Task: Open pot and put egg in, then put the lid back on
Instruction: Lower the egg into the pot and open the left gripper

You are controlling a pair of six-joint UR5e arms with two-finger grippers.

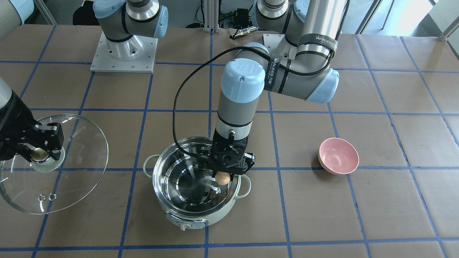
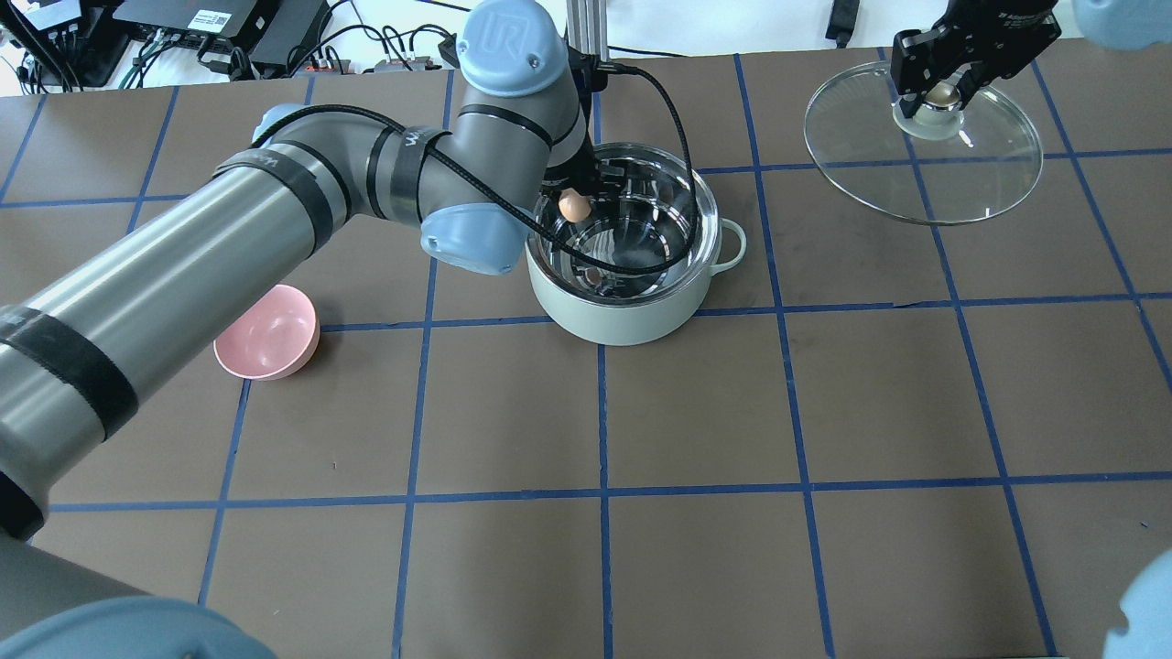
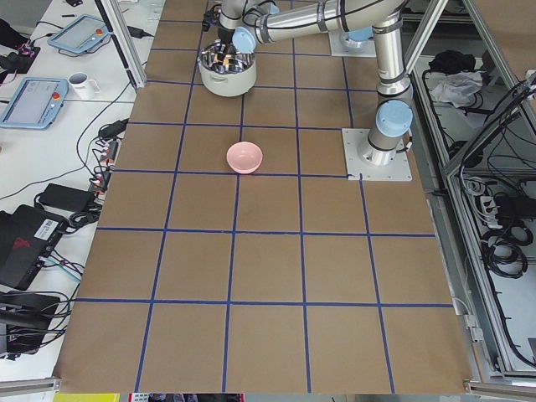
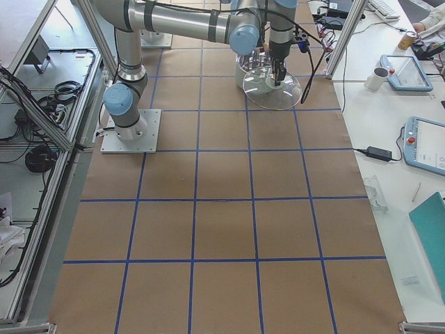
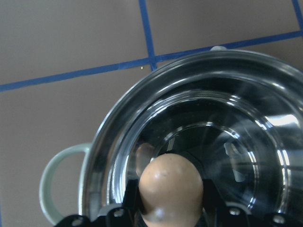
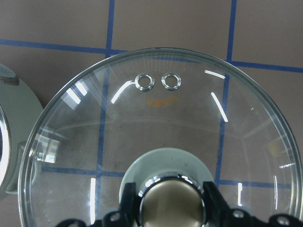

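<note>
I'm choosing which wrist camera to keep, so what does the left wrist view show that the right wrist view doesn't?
Only the left wrist view: the egg clamped in the jaws over the pot's shiny steel inside, plus one loop handle. Only the right wrist view: the lid with its two vent holes, its knob clamped in the jaws. Both: the brown table with blue tape lines, and the pot, though the right wrist view catches only a sliver.
</note>
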